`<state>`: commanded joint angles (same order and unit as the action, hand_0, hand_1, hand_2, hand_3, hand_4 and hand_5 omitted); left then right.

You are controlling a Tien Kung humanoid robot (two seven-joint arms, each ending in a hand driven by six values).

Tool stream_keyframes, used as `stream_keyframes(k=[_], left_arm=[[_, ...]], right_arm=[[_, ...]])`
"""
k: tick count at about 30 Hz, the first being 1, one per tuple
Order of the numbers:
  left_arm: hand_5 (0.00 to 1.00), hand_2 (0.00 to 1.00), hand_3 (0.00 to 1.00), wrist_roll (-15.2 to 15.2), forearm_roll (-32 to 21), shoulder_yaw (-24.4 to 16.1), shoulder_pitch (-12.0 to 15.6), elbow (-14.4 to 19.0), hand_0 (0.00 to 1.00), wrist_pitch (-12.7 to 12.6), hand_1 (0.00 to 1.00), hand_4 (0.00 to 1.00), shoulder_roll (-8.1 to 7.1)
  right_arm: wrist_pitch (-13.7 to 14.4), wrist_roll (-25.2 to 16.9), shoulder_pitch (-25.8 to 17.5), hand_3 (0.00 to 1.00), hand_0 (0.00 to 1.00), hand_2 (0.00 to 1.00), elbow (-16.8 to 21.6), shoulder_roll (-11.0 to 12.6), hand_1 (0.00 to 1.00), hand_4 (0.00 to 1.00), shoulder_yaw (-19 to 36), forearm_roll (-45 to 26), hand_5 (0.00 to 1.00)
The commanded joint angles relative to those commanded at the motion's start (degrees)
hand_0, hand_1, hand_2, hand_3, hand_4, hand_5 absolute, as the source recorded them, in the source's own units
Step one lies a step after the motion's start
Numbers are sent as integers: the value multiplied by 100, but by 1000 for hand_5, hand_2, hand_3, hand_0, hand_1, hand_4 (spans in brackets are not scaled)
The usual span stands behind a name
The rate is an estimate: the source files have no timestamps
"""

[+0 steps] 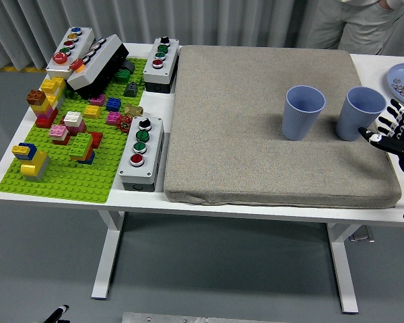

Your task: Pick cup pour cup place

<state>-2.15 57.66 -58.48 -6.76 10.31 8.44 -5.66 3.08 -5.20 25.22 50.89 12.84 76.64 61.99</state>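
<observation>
Two blue cups stand upright on the grey mat [256,134]: the left cup [304,112] near the mat's middle right, the right cup [361,113] near its right edge. My right hand [388,132] comes in from the right edge, its fingers spread and holding nothing. It is just right of the right cup, close to it but apart. Only the tip of my left hand is in view, at the bottom left.
A blue plate [402,82] with small items sits at the far right. Left of the mat stand button boxes [141,152] [161,63] and a green baseplate [74,145] with several bricks. A person stands at the far side, top right.
</observation>
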Motion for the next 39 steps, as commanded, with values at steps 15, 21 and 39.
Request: stream_keyframes(k=[15,21,39], left_arm=[[998,886,787,1,2,19,-25,0,858,-1,811,649,-1],[998,887,787,0,5,23,-37,0,858,0,813,649,0],[998,888,787,10,8,95,-90,0,857,3,813,649,0]], right_arm=[[-38,-32,131,998,903,986,-190,-26,894,870,-70,-74,177],[-52,-37,166,998,903,986,-212,-24,894,870,-77,-86,177],[-92,-89,312,998,903,977,-357,-115,890,868,-85,-137,181]])
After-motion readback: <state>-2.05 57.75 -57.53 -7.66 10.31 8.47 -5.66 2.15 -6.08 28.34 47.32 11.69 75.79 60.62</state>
